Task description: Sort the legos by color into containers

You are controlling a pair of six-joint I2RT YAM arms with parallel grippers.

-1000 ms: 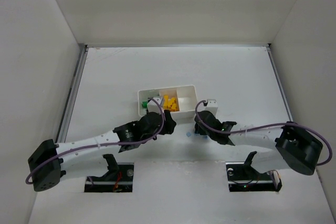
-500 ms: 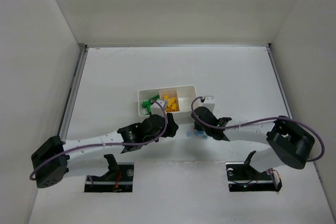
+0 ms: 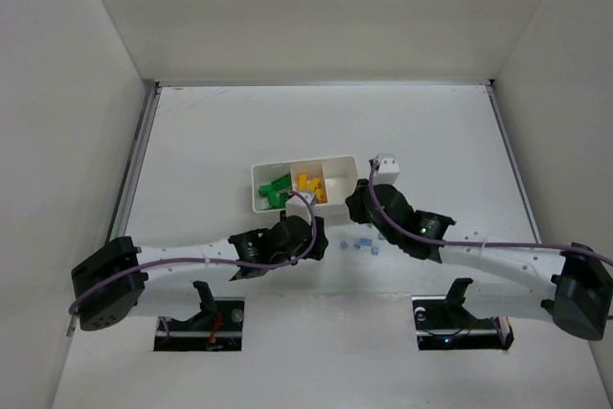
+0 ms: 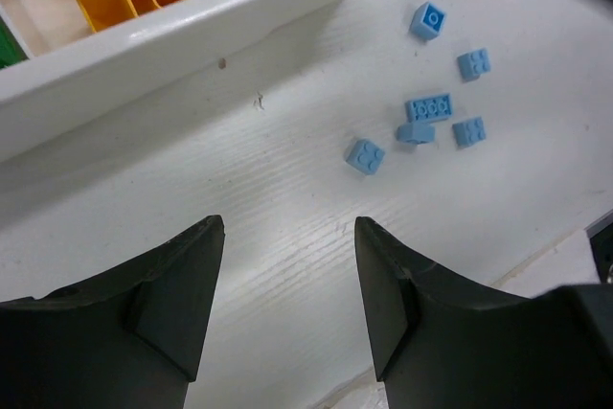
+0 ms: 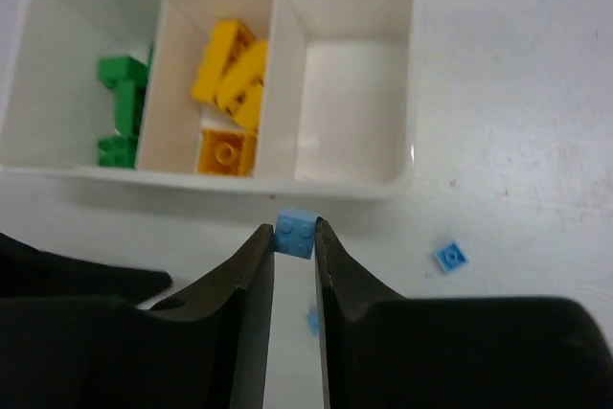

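R jaws nearly together, clamped on lt-blue brick [image 5: 296,234], just outside tray [image 5: 364,186] near wall. L jaws apart, gripping nothing, over bench [image 4: 239,198] w/ loose blue bricks [image 4: 428,107] nearby. Green bricks [image 5: 120,72] in left compt, yellow bricks [image 5: 230,59] in middle.

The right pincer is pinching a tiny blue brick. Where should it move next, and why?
Probably forward, over the empty right compartment: the right pincer grips a blue brick just short of the tray, and green bricks and yellow bricks occupy the others.
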